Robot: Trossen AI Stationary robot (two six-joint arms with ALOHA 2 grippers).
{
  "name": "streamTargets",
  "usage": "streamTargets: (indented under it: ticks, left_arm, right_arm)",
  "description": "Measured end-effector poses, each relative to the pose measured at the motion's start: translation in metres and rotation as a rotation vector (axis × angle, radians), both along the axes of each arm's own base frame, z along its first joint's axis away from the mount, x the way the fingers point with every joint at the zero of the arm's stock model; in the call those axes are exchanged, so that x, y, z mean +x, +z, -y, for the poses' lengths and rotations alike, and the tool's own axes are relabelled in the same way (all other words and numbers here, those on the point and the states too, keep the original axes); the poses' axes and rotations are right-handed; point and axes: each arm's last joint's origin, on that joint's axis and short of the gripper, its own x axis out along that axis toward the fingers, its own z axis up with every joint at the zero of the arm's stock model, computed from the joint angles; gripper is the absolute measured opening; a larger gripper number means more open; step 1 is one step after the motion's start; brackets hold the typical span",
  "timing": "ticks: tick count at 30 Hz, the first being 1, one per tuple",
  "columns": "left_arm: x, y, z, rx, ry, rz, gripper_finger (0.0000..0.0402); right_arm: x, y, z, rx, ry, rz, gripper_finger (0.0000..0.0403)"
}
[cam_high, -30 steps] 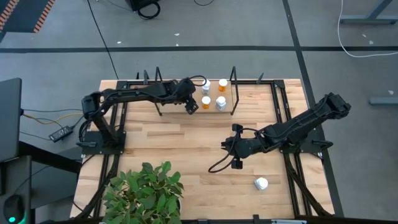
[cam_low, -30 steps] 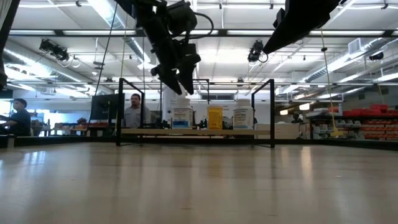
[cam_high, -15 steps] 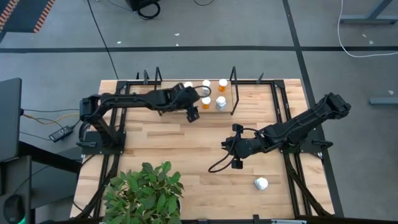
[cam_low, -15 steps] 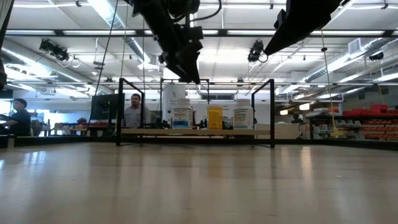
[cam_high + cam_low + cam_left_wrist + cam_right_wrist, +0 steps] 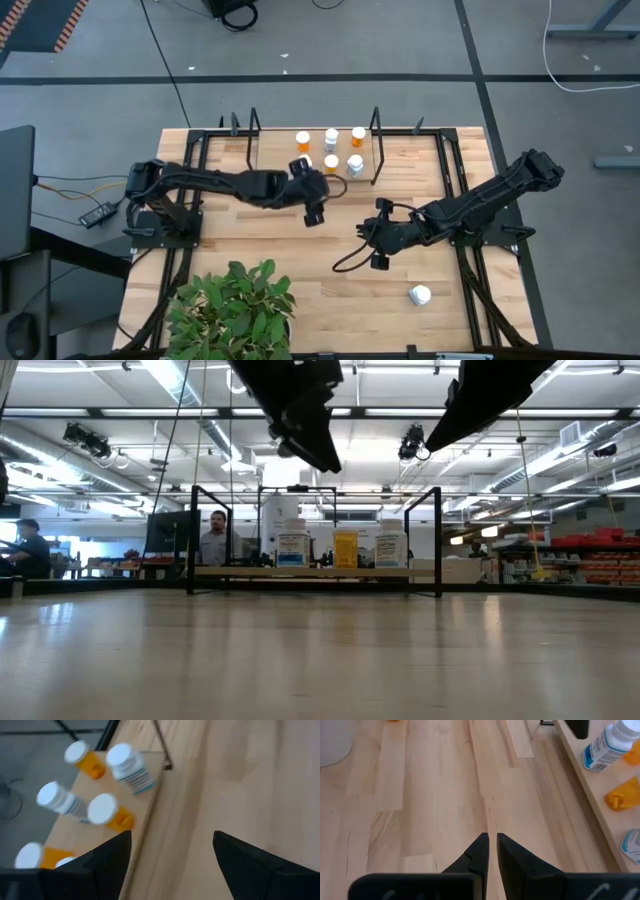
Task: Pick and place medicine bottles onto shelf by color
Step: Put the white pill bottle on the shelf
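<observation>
The shelf point(image 5: 280, 150) stands at the table's far edge between black uprights. Several medicine bottles stand upright on its board: an orange one point(image 5: 303, 138), a white one point(image 5: 331, 137), an orange one point(image 5: 358, 133), and in the nearer row an orange one point(image 5: 331, 162) and a white one point(image 5: 354, 163). Another white bottle point(image 5: 420, 294) stands on the table near the front right. My left gripper point(image 5: 313, 210) hangs open and empty just in front of the shelf. My right gripper point(image 5: 378, 257) is shut and empty above the table's middle.
A potted green plant point(image 5: 235, 305) fills the near left corner. The shelf's black uprights point(image 5: 375, 145) rise at both ends of the board. Bare wood lies between the two grippers and the shelf. People stand in the room beyond the table point(image 5: 212, 540).
My left gripper has drawn back from over the shelf toward the table's near edge and middle, rolling as it went, open and empty throughout. As the arm withdrew, the leftmost orange bottle on the shelf came into view. The bottles have stayed in place.
</observation>
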Motion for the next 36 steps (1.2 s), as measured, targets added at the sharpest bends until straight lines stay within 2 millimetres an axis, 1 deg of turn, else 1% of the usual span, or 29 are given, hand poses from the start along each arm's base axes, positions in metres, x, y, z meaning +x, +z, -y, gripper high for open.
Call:
streamTargets:
  ticks: [2,6,10,15,19,22,24,27,30,33,36]
  left_arm:
    - [0.002,-0.003,0.008,0.003,-0.027,0.036,0.0288]
    - [0.003,-0.027,0.023,0.012,-0.078,0.122,0.0288]
    - [-0.001,-0.046,0.032,0.006,-0.103,0.207,0.0288]
    - [-0.006,-0.060,0.044,-0.023,-0.118,0.287,0.0288]
    - [-0.020,-0.082,0.053,-0.049,-0.165,0.409,0.0288]
    - [-0.033,-0.095,0.059,-0.065,-0.191,0.513,0.0288]
    - [-0.042,-0.100,0.063,-0.090,-0.198,0.573,0.0288]
    - [-0.053,-0.106,0.071,-0.129,-0.214,0.635,0.0288]
    - [-0.062,-0.110,0.079,-0.152,-0.236,0.679,0.0288]
    - [-0.068,-0.112,0.084,-0.158,-0.221,0.700,0.0288]
    - [-0.069,-0.110,0.090,-0.148,-0.223,0.713,0.0288]
  right_arm:
    - [0.000,0.000,0.000,0.008,-0.006,0.002,0.0045]
    - [-0.002,0.000,-0.004,0.012,0.002,0.002,0.0045]
    - [-0.003,0.000,-0.007,0.017,0.008,0.002,0.0045]
    - [-0.005,-0.001,-0.011,0.018,0.018,-0.007,0.0045]
    - [-0.013,-0.006,-0.015,0.069,0.059,-0.107,0.0045]
    - [-0.020,-0.010,-0.019,0.157,0.066,-0.185,0.0046]
    - [-0.023,-0.011,-0.025,0.236,0.085,-0.218,0.0053]
    - [-0.029,-0.011,-0.038,0.361,0.135,-0.272,0.0079]
    - [-0.038,-0.011,-0.050,0.501,0.154,-0.356,0.0120]
    - [-0.049,-0.012,-0.064,0.627,0.137,-0.457,0.0169]
    - [-0.060,-0.013,-0.074,0.670,0.076,-0.522,0.0215]
